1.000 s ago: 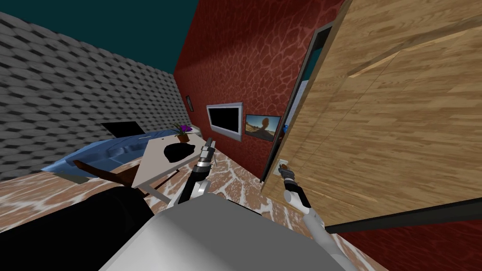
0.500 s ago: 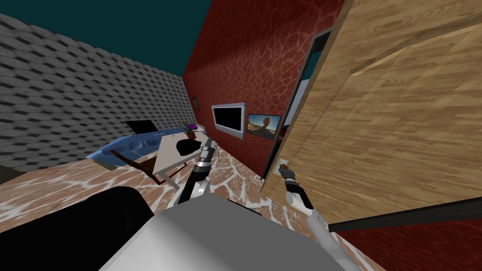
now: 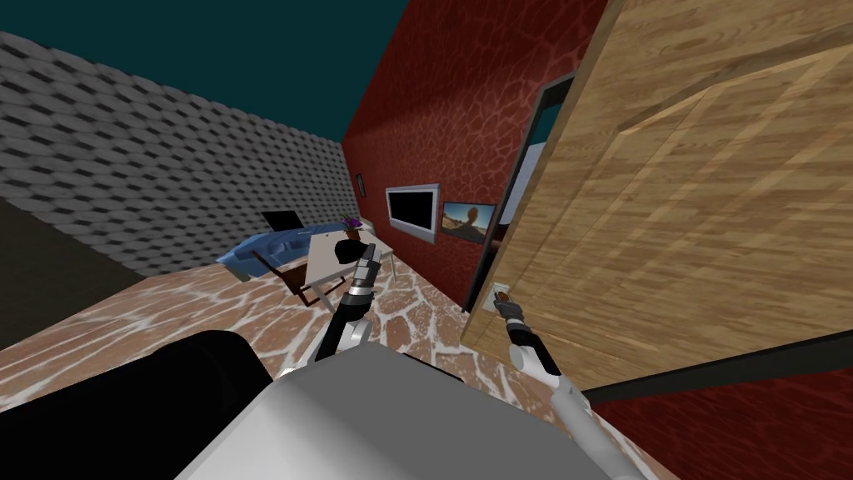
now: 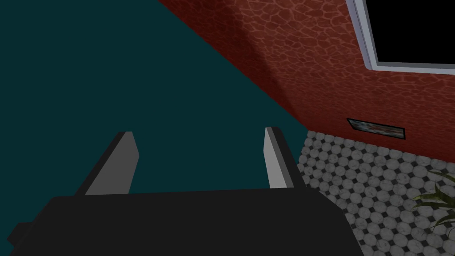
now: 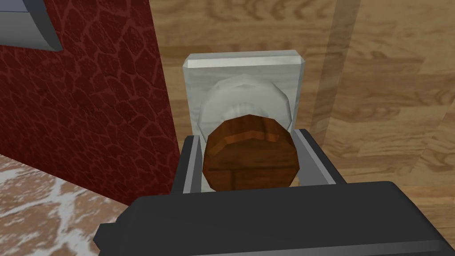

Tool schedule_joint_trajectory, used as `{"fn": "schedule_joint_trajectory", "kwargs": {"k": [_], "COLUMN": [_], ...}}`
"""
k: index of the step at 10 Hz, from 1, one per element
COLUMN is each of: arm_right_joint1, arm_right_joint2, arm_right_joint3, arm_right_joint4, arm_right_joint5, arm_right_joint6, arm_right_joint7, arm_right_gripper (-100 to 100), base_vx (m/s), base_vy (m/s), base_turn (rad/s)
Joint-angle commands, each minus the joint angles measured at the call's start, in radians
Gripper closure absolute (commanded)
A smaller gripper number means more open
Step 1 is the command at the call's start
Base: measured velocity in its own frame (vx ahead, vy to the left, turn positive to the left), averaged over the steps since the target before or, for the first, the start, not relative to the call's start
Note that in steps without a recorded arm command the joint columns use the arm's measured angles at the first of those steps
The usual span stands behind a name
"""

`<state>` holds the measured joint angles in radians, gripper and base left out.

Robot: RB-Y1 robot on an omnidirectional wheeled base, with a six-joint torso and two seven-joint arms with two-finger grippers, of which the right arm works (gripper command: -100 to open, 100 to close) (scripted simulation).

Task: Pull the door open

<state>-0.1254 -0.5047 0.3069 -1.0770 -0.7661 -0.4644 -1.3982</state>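
Wood-grained and pale tan, the door slants across our right side, its free edge close to the dark frame set in the red, crackle-patterned wall. At that edge sits the door knob, a faceted dark-brown wooden disc on a pale grey square backplate with a round boss. Our right gripper meets it head on. The knob lies straight ahead along the gripper's own axis, between the two thin blades, which press its sides, so we have it clamped. Since the knob's face points at us, we judge the pull must run back toward our chest, curving with the leaf about its far edge. Our left gripper is raised well apart to the left of the door, blades spread wide and holding nothing. The right arm is plainly the nearer one.
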Motion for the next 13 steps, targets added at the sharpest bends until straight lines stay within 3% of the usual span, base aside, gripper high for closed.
{"fn": "schedule_joint_trajectory", "kwargs": {"k": [1,2,3,8,10,11,12,13], "arm_right_joint1": [0.005,0.003,0.012,0.031,0.037,0.032,0.042,0.044], "arm_right_joint2": [-0.017,-0.010,-0.029,-0.089,-0.107,-0.102,-0.123,-0.130], "arm_right_joint3": [0.020,0.013,0.039,0.103,0.123,0.118,0.143,0.149], "arm_right_joint4": [-0.011,-0.007,-0.018,-0.051,-0.062,-0.054,-0.064,-0.068], "arm_right_joint5": [-0.001,0.000,0.001,0.004,0.005,0.006,0.010,0.011], "arm_right_joint6": [-0.004,-0.002,-0.010,-0.040,-0.049,-0.047,-0.061,-0.066], "arm_right_joint7": [-0.026,-0.015,-0.037,-0.094,-0.112,-0.107,-0.129,-0.135], "arm_right_gripper": [100,100,100,100,100,100,100,100], "base_vx": [-0.230,-0.100,-0.156,-0.214,-0.224,-0.105,-0.125,-0.175], "base_vy": [-0.119,-0.048,-0.087,-0.091,-0.097,-0.035,-0.070,-0.096], "base_turn": [0.126,0.046,0.139,0.117,0.093,0.028,0.083,0.106]}}
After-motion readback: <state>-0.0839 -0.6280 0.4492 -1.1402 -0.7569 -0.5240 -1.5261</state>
